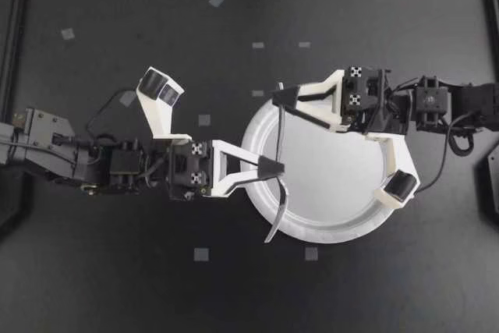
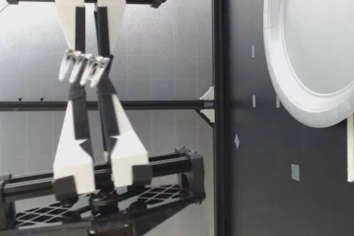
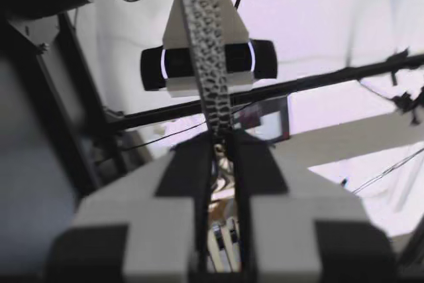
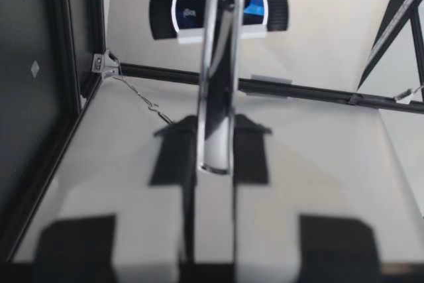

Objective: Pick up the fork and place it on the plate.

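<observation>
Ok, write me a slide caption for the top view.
Left tool and right tool both grip the fork over the edge of the plate.

Seen from above, my left gripper point(image 1: 274, 168) and right gripper point(image 1: 282, 97) both clasp a silver fork point(image 1: 279, 134) over a white plate's point(image 1: 343, 233) left side.

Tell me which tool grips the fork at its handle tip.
The right tool: it holds the fork by its hammered handle tip, while the left tool clamps nearer the tines.
</observation>
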